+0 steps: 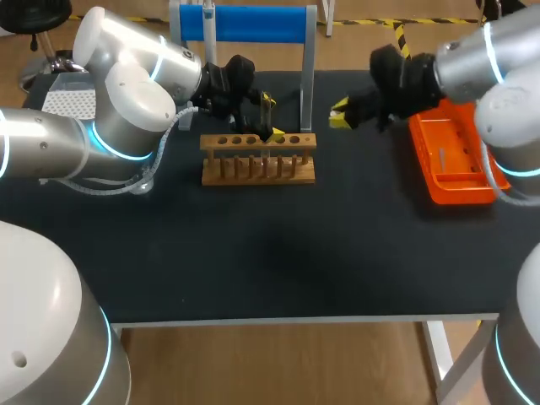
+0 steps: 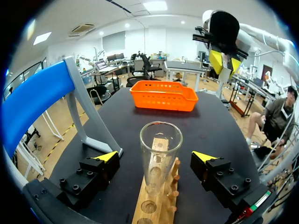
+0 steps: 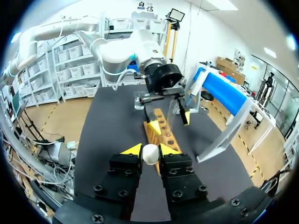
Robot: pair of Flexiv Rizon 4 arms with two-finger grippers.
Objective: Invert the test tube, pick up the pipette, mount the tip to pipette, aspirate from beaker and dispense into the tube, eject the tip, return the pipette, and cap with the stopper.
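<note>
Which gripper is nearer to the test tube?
Left. The test tube stands between the open fingers of the left gripper; the right gripper, holding the stopper, is off beside the rack.

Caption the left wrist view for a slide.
Left gripper open either side of an upright test tube in the wooden rack, orange basket beyond.

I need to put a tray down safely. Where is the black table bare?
Bare: the wide front strip of the black table, between the wooden test tube rack and the near edge. Crowded: around the rack, where the left hand and blue stand are.
</note>
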